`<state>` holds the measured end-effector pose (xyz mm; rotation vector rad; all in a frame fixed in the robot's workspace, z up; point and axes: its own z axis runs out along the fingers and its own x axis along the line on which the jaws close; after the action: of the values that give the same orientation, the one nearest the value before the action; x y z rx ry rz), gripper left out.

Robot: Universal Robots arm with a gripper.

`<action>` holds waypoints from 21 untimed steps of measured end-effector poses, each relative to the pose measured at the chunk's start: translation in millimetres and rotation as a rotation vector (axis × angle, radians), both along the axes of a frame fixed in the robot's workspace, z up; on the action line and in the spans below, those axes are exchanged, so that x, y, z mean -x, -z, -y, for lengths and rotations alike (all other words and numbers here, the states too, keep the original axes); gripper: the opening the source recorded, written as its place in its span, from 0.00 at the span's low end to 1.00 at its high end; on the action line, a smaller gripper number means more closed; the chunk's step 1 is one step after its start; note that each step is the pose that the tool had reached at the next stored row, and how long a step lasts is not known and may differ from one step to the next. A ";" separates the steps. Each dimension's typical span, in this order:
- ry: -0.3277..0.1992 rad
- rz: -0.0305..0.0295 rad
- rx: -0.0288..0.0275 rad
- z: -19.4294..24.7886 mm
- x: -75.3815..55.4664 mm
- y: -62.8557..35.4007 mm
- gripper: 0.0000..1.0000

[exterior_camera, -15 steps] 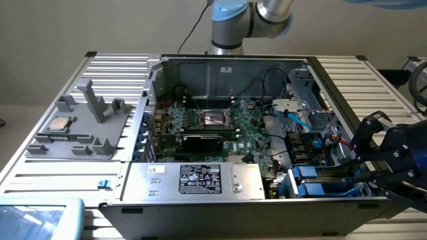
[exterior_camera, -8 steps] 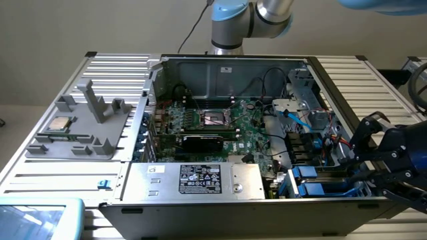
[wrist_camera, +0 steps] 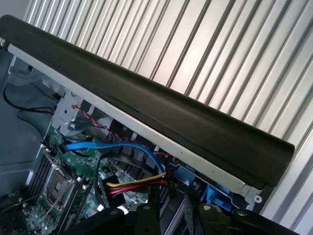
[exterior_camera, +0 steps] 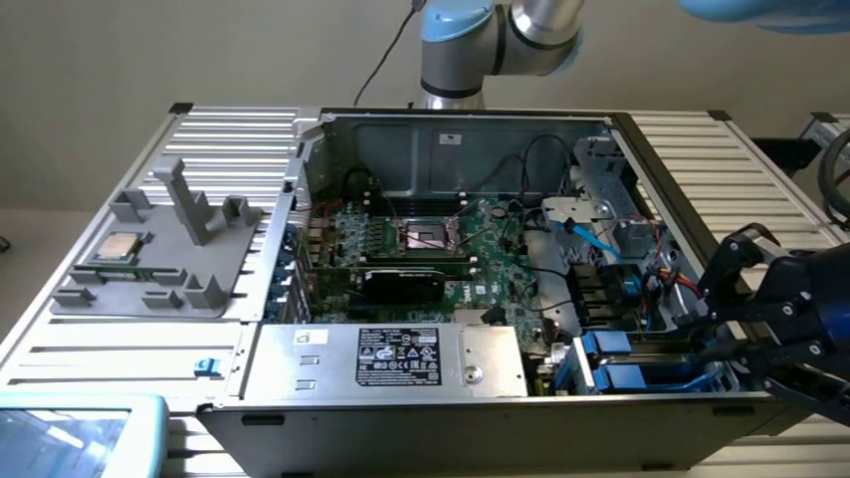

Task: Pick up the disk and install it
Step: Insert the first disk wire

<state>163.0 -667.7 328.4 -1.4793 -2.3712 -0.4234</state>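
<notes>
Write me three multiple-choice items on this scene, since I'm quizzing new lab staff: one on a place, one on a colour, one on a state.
1. Where is the end effector?
A. at the computer case's side on the exterior view's left
B. at its side on the exterior view's right
C. above its middle

2. What colour is the data cable inside the case?
A. blue
B. white
C. green

3. What state is the case in?
A. closed
B. open
C. tipped over

Answers:
1 B, it sits at that edge.
2 A, the strand is bright blue.
3 B, the motherboard lies exposed.
</notes>
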 end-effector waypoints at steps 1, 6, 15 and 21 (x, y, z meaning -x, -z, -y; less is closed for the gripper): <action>0.000 0.0000 -0.0001 0.0 -0.1 0.0 0.34; 0.000 0.0000 0.0000 0.1 -0.7 0.6 0.34; 0.000 0.0000 -0.0001 0.1 -1.9 1.2 0.24; 0.000 0.0000 -0.0002 0.1 -2.0 1.3 0.22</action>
<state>165.0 -667.8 327.1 -1.4786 -2.3713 -0.4235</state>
